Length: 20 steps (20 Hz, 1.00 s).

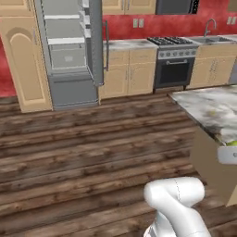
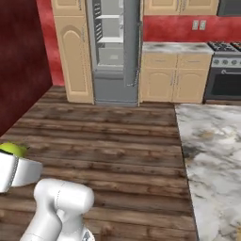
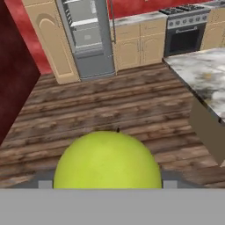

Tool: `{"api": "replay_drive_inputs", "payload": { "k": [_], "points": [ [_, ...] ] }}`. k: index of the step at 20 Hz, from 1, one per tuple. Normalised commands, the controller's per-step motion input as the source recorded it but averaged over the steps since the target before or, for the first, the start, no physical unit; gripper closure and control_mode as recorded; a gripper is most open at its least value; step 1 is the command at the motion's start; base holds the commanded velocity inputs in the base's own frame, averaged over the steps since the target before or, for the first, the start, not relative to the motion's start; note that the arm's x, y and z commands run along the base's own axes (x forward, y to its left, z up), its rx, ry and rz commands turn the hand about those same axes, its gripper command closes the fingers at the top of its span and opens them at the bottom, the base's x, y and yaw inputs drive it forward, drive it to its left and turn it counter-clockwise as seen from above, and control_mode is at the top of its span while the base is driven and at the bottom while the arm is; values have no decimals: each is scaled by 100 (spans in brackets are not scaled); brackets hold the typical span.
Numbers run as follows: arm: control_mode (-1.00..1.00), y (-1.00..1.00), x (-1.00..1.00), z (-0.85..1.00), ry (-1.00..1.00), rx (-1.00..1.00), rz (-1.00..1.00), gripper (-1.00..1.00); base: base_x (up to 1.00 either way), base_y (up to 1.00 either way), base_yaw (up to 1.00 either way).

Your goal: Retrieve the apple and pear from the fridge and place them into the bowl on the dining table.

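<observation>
A round yellow-green fruit with a small dark stem sits between my fingertips; I cannot tell whether it is the apple or the pear. My gripper is shut on it. The same fruit shows above the white hand at the left edge of the right base view, and at the right edge of the left base view. The fridge stands open across the room, its white shelves bare. The marble dining table lies to the right. The bowl is out of view.
Wooden plank floor stretches between me and the fridge. A tan arched cabinet stands left of the fridge. A counter with a stove and a sink runs along the red back wall. A dark red wall is on the left.
</observation>
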Motion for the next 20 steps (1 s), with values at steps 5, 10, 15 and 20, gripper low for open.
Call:
{"api": "replay_drive_inputs", "payload": {
  "k": [5,10,15,20],
  "points": [
    [100,0,0,0,0,0,0,100,-98,-100,-7],
    [100,0,0,0,0,0,0,100,-94,-100,-8],
    [100,0,0,0,0,0,0,100,-91,-100,-7],
    [100,0,0,0,0,0,0,100,-44,-100,-12]
  ]
}}
